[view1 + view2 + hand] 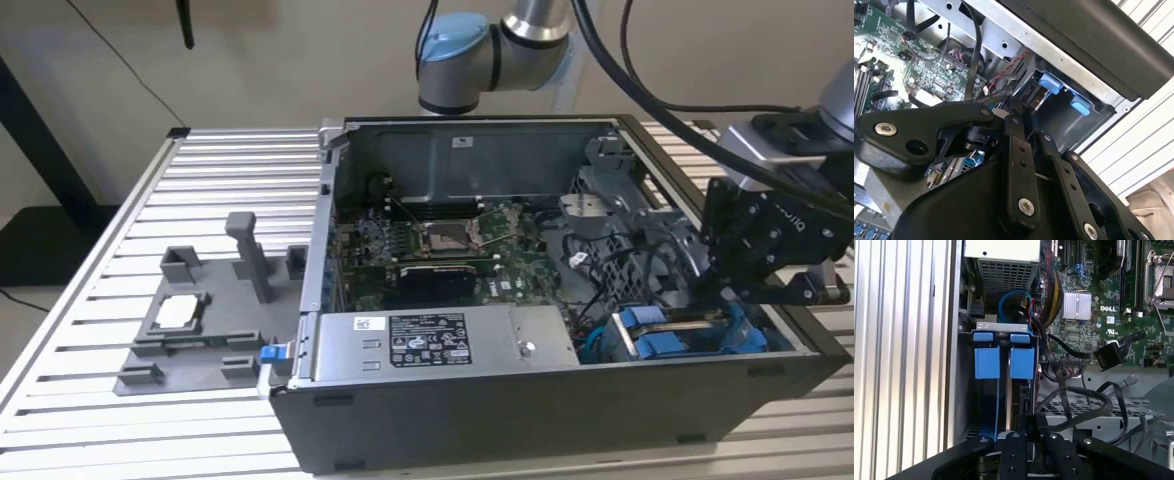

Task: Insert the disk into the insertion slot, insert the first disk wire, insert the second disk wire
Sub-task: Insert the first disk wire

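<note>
Disk (pixel 1020 387) and fingers (pixel 1023 426) meet at the near end of the insertion slot (pixel 1004 326). The fingers are pressed close together, with their tips in line with the disk's edge. Whether they nip that edge or only bear on it is hidden by the black linkage. The disk stands on edge inside the grey cage, its blue frame running along the cage's length and its blue tab (pixel 1021 362) at the far end. That suggests it is already seated, or very nearly so (a judgement from how deep the frame lies). A second blue tab (pixel 987 361) sits just beside the first.

Black cables (pixel 1074 395) loop right beside the cage, close to the linkage, and look the likeliest thing to snag. A black plug (pixel 1109 355) hangs free over the motherboard (pixel 1089 335), so at least one wire seems not yet connected.

In the exterior view the cage occupies the corner of the open computer case (pixel 534 420) at the exterior view's right. The grey power supply box (pixel 427 345) is next to it. A grey holder (pixel 200 335) rests on the slatted counter (pixel 200 180), well apart.
</note>
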You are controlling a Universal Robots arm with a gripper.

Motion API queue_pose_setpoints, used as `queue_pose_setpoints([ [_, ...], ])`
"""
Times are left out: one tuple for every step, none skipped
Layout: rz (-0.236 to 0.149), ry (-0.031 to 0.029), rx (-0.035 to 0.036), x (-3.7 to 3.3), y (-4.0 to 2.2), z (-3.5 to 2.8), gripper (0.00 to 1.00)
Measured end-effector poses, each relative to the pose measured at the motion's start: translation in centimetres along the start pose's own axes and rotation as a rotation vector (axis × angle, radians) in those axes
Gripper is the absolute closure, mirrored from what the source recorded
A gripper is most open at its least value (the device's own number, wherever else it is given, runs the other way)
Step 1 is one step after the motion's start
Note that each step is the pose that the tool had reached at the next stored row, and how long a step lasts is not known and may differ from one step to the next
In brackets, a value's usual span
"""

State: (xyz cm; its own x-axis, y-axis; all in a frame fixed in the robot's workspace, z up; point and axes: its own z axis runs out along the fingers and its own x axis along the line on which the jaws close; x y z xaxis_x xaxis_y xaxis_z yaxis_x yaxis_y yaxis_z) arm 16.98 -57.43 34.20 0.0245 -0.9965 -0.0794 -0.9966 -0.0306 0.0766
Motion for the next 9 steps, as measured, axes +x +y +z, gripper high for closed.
queue_pose_setpoints([
  [0.0,-0.0001,-0.0001,0.0,-0.07,0.03,0.81],
  [0.003,-0.0001,0.0,0.0,-0.09,0.04,0.81],
  [0.008,-0.0002,0.0004,0.0,-0.11,0.05,0.81],
  [0.013,-0.0007,0.0008,0.0,-0.14,0.08,0.81],
  [0.019,-0.0012,0.0013,0.01,-0.15,0.11,0.81],
  [0.027,-0.0017,0.0019,0.01,-0.17,0.13,0.81],
  [0.036,-0.0024,0.0027,0.01,-0.17,0.16,0.81],
  [0.045,-0.0031,0.0034,0.01,-0.18,0.18,0.81],
  [0.052,-0.0036,0.0038,0.01,-0.21,0.2,0.81],
])
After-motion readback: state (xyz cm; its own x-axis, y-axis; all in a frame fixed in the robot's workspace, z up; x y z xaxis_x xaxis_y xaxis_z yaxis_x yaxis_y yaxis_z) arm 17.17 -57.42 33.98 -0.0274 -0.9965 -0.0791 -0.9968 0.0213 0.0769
